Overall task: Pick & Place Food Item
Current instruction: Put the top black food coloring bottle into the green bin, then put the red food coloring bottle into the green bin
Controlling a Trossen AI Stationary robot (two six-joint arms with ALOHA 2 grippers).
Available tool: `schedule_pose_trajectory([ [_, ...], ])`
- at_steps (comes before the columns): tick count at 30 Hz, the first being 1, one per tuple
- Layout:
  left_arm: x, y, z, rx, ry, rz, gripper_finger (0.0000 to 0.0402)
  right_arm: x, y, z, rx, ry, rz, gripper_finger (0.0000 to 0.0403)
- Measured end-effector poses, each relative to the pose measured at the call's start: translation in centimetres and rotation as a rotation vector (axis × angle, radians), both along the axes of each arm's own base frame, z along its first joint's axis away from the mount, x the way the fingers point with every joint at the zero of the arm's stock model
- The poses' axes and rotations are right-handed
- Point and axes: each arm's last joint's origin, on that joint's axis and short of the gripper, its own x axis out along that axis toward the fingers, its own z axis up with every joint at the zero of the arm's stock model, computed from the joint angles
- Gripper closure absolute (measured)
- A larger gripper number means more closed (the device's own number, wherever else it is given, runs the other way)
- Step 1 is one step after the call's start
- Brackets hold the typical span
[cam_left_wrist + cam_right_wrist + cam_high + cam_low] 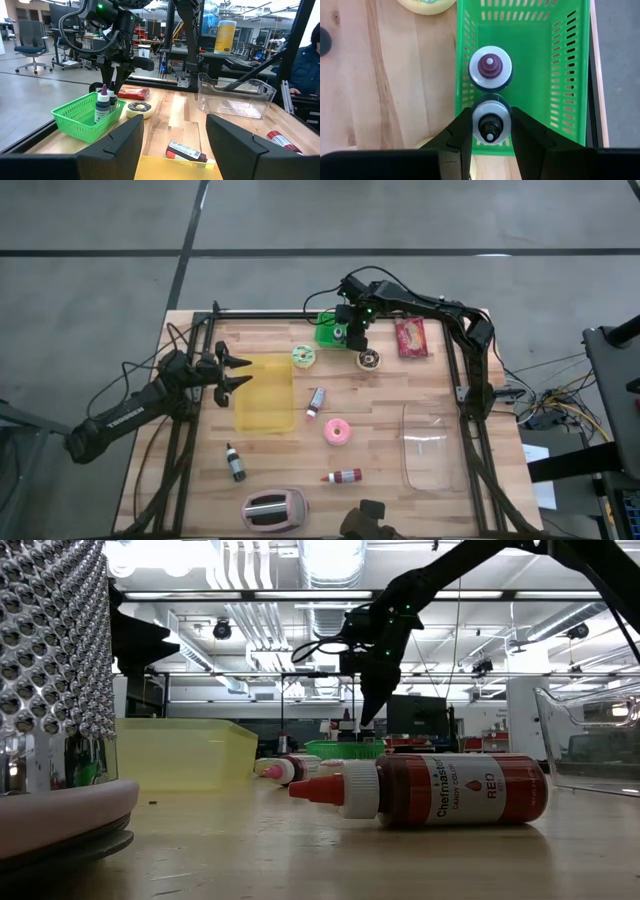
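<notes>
Gripping a black-capped bottle (491,124) upright in the green basket (570,90) at the worktop's (380,395) far edge, your right pincer (491,131) holds it closed at the neck. Beside it in the same basket stands a second bottle with a purple cap (490,67), touching or nearly so. If you are placing, lower straight down and open only once the base sits flat; if lifting, rise vertically so the neighbour is not tipped. Your left pincer (175,137) waits partly open over the yellow tray (265,395), which looks empty. A clear bin (432,448) on the right side appears empty too.
</notes>
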Motion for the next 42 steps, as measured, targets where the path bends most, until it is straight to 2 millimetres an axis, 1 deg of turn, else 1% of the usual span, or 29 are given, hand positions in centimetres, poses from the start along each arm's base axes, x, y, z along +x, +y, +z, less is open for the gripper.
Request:
schedule_pose_trajectory([
  [10, 0.0, 0.0, 0.0, -0.001, 0.001, 0.000, 0.0179, -0.1, -0.4, 0.2, -0.005, -0.008, -0.036, 0.0303],
  [14, 0.0, 0.0, -0.1, -0.004, 0.006, 0.000, 0.0179, 0.0, -0.5, 0.6, -0.010, -0.019, -0.046, 0.0260],
  [17, 0.0, 0.0, -0.1, -0.005, 0.006, 0.000, 0.0179, 0.0, -0.5, 0.7, -0.012, -0.023, -0.048, 0.0243],
  [28, 0.0, 0.0, -0.1, -0.005, 0.006, 0.000, 0.0179, 0.1, -0.6, 1.0, -0.015, -0.033, -0.047, 0.0261],
  [38, 0.0, 0.0, -0.2, -0.009, 0.018, 0.000, 0.0179, 0.6, -0.9, 3.1, -0.079, -0.068, -0.036, 0.0262],
  [42, 0.0, 0.0, -0.2, -0.009, 0.019, 0.000, 0.0179, 0.8, -0.6, 4.3, -0.082, -0.065, -0.030, 0.0262],
])
